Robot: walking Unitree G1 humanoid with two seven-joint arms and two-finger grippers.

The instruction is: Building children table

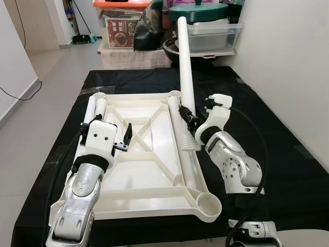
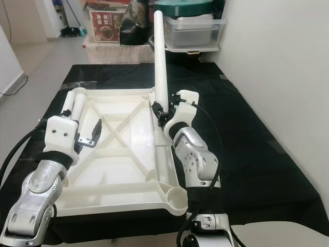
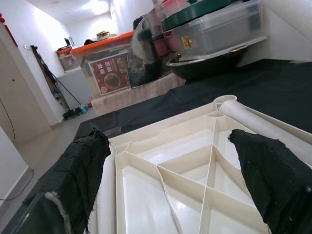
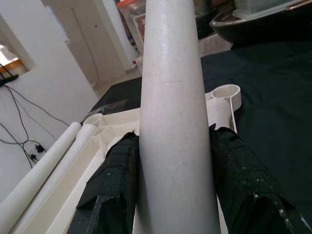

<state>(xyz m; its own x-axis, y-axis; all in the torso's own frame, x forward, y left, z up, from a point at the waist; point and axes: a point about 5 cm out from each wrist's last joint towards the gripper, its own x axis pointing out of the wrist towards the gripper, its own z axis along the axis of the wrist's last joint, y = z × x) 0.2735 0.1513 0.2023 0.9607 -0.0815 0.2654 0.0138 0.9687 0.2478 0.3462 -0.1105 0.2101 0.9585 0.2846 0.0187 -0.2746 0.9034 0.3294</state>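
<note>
Your right gripper (image 4: 175, 195) pinches the table leg (image 1: 185, 72) upright between its fingers; left gripper (image 3: 175, 180) hovers, fingers spread, over the tabletop (image 1: 149, 154).

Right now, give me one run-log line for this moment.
right end effector: shut on table leg, upright | left end effector: open over tabletop | loose legs: lying on tabletop's left edge

One white tabletop (image 1: 149, 170), turned underside up, is being shown on one black cloth (image 1: 277, 154). Four white table legs are being counted: one upright leg (image 1: 185, 67), one leg lying along the right rim (image 1: 187, 154), and two legs lying at the left rim (image 1: 95, 107). Two grippers are being seen, the left gripper (image 1: 125, 138) and the right gripper (image 1: 186, 114). Two lidded storage boxes are being counted behind: one orange-lidded box (image 1: 123, 20) and one green-lidded box (image 1: 211, 23).
</note>
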